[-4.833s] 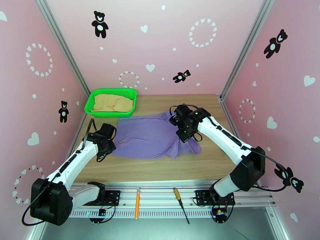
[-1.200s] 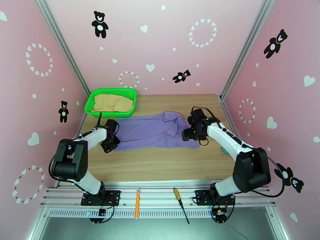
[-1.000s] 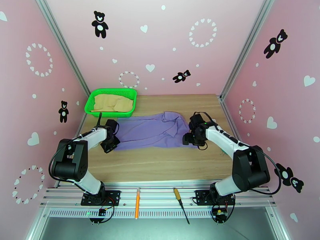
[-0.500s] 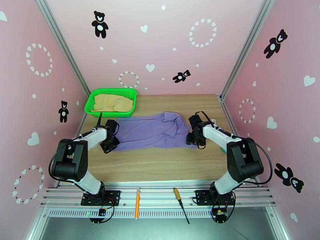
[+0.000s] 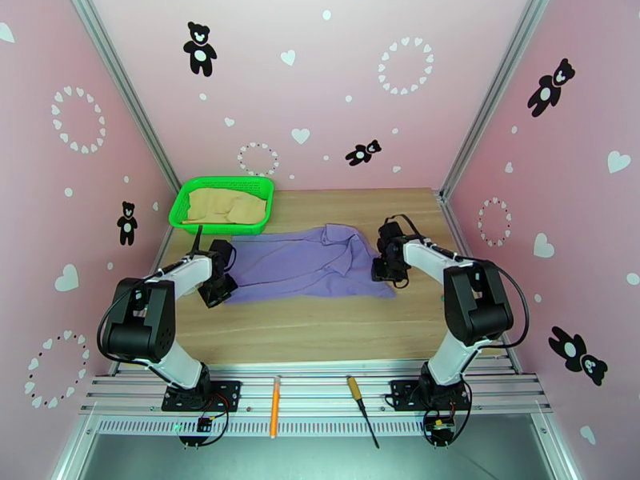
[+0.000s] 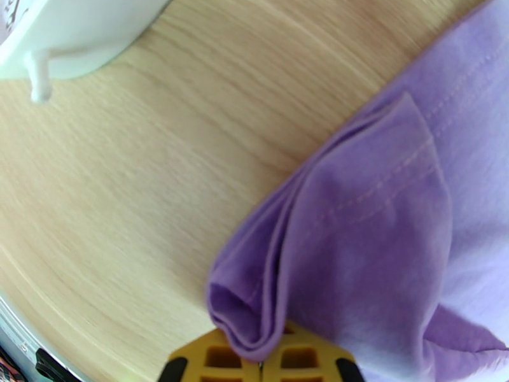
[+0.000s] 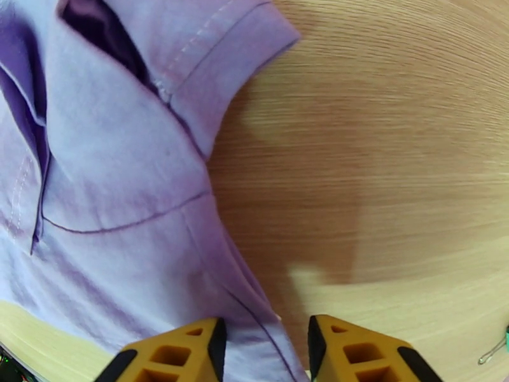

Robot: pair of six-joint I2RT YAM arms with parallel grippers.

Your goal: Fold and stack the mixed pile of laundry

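My left gripper (image 6: 259, 359) pinches the purple shirt (image 5: 304, 266) lying on the table (image 5: 320, 330); my right gripper (image 7: 264, 342) sits half open astride its other edge. I fear it nips one layer and slips

The workspace contains two cloth garments (one purple shirt (image 5: 304, 266) and one tan garment (image 5: 224, 206)), one green mesh basket (image 5: 218, 228), two white-and-black robot arms (image 5: 188, 272) (image 5: 428, 255), one orange stick (image 5: 274, 406) and one screwdriver (image 5: 362, 411) with an amber handle.
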